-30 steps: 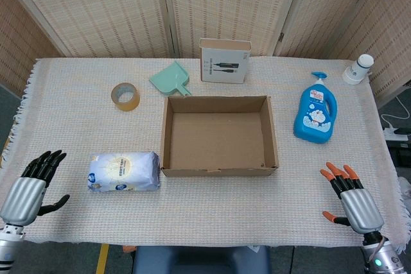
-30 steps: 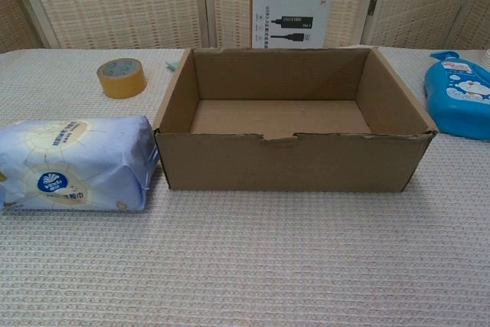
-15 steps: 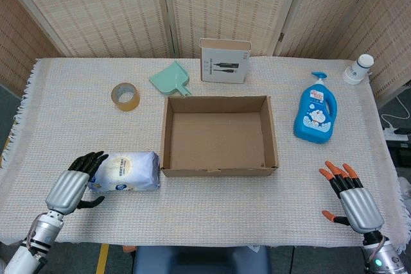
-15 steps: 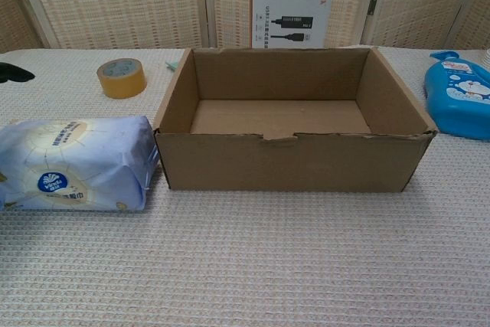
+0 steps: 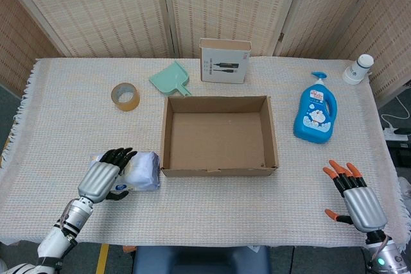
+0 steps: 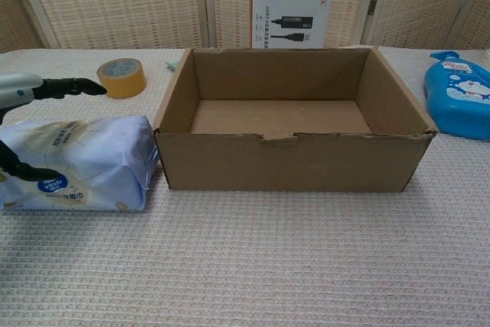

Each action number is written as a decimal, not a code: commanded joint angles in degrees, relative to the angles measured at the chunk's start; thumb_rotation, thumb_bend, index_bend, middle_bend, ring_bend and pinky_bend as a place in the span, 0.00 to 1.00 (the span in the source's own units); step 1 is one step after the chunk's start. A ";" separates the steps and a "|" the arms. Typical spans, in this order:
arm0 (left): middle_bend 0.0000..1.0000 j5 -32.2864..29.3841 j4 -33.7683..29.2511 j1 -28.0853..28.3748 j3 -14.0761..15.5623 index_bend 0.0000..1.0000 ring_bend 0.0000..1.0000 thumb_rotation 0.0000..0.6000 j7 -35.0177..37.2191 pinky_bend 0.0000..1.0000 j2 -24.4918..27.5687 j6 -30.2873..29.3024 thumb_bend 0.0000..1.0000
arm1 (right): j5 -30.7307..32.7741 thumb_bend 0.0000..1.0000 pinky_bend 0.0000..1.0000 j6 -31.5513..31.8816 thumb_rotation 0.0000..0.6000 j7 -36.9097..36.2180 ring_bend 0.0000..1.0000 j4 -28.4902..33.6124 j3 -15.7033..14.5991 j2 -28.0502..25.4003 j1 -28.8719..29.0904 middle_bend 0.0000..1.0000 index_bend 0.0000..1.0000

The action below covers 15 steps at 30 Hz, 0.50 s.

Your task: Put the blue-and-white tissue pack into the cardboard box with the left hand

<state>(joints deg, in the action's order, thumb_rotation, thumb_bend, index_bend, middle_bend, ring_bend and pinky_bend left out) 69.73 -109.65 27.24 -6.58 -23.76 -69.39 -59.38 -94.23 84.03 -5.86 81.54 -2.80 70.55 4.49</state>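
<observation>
Left hand (image 5: 103,181) has slid in over the pack (image 5: 142,170) since a sec ago; right hand (image 5: 356,200) stayed put. Largest first: table (image 5: 64,107), then box (image 5: 218,136), then pack, lying just left of the box. Left fingers (image 6: 73,86) are spread over it w/ thumb below, not squeezing yet. Right fingers are spread, holding nothing. Pack looks soft, light & crinkly; prob. best to grab across its middle.

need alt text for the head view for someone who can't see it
The robot's left hand reaches over a blue-and-white tissue pack lying just left of an open, empty cardboard box on a woven tablecloth. Its right hand hovers open at the table's right edge. Behind the box are a roll of brown tape and a green dustpan; to the box's right is a blue bottle.
</observation>
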 commanded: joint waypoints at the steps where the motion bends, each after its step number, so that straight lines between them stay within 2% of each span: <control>1: 0.00 -1.36 0.92 1.10 -0.36 0.00 0.00 1.00 -1.08 0.06 -1.03 0.75 0.20 | 0.09 0.00 0.00 0.06 1.00 -0.16 0.00 -0.12 0.06 -0.02 -0.03 0.00 0.12; 4: 0.00 -2.61 1.89 1.94 -0.37 0.00 0.00 1.00 -1.96 0.06 -1.75 1.39 0.20 | 0.23 0.00 0.00 0.10 1.00 -0.41 0.00 -0.30 0.12 -0.05 -0.06 0.00 0.12; 6: 0.00 -5.82 5.23 3.69 -0.36 0.00 0.00 1.00 -4.30 0.06 -3.55 3.24 0.20 | 0.58 0.00 0.00 0.25 1.00 -0.80 0.00 -0.61 0.30 -0.16 -0.17 0.00 0.12; 15: 0.00 -12.34 9.67 6.96 -0.44 0.00 0.00 1.00 -4.64 0.06 -5.58 6.19 0.19 | 0.65 0.00 0.00 0.15 1.00 -1.40 0.00 -1.21 0.37 -0.01 -0.06 0.00 0.12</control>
<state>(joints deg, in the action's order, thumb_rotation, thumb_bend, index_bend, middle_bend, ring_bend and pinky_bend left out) 58.05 -100.64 33.63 -7.04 -28.33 -74.55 -53.68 -93.58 84.18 -7.26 80.34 -2.42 70.53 4.42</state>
